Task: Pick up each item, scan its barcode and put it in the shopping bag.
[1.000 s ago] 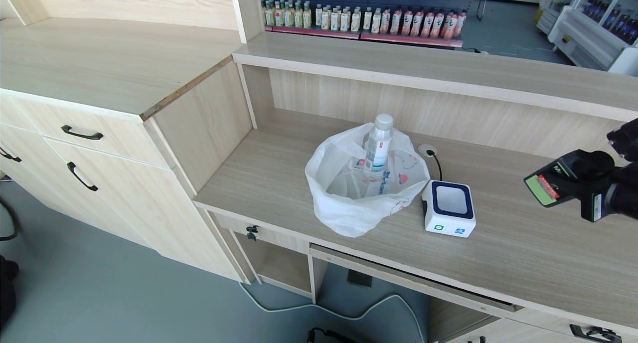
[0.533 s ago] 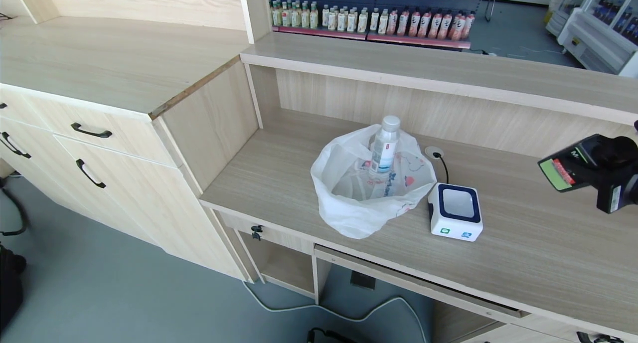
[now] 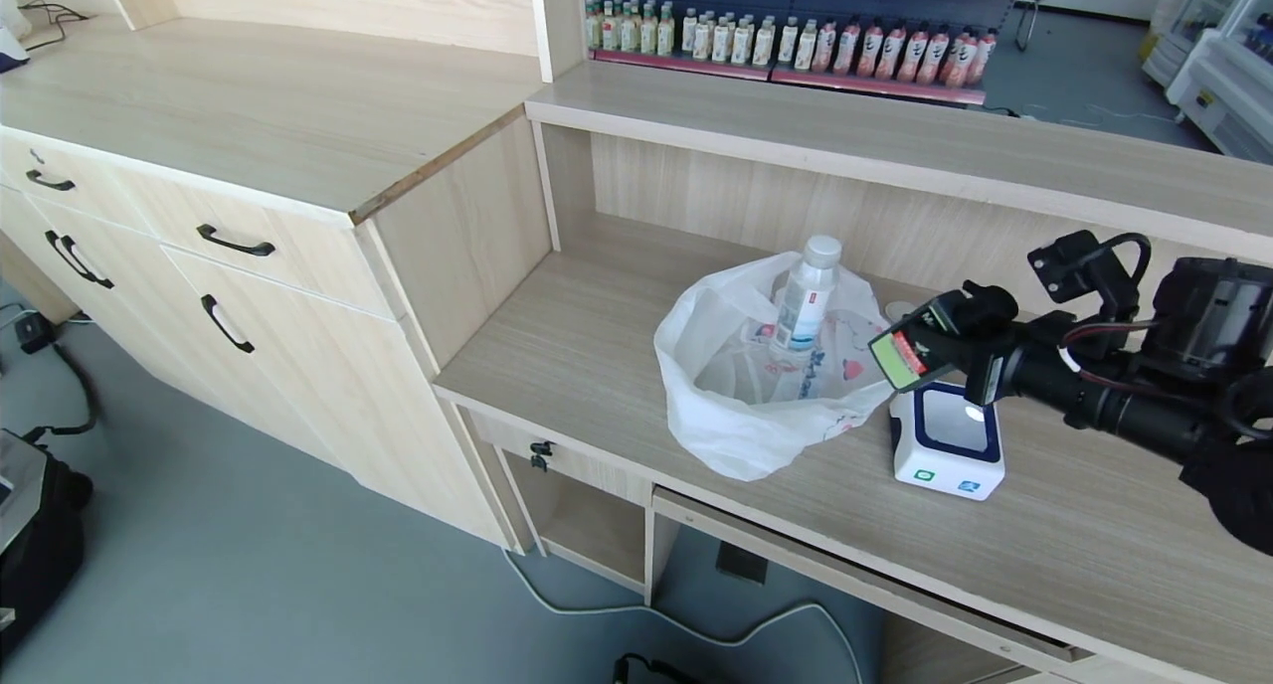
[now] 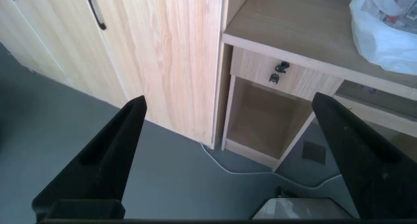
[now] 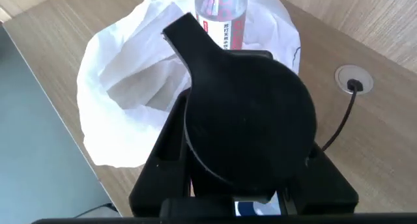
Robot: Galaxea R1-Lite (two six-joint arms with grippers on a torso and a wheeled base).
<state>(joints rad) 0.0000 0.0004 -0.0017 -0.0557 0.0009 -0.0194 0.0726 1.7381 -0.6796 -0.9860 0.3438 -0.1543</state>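
Step in hand, as we judge it: scanning; the right gripper [image 3: 960,338] is clenched on a dark box [image 3: 905,354] with a green and red end face, held in the air just above the scanner [image 3: 950,437] and just beside the rim of the shopping bag [image 3: 736,416]; the left gripper [image 4: 229,100] is released, its jaws wide apart on nothing, held above counter height before the counter [image 3: 597,346] and over the floor; we cannot tell which face of the box bears the barcode, nor whether it is turned toward the scanner's window. Next move, in our judgement: present the barcode face squarely to the window, then carry the box across to the bag's open mouth and let go above it, keeping clear of the bottle [image 3: 808,288] that stands upright inside. Count: dark box, one, in the grasp; bottle, one, clear with a white cap, already bagged; shopping bag, one, white plastic, mouth open, on the counter touching or all but touching the scanner; scanner, one, white with a dark-framed window; cable port [image 5: 352,77], one, in the counter behind the scanner; loose items on the counter awaiting pickup, we see none.
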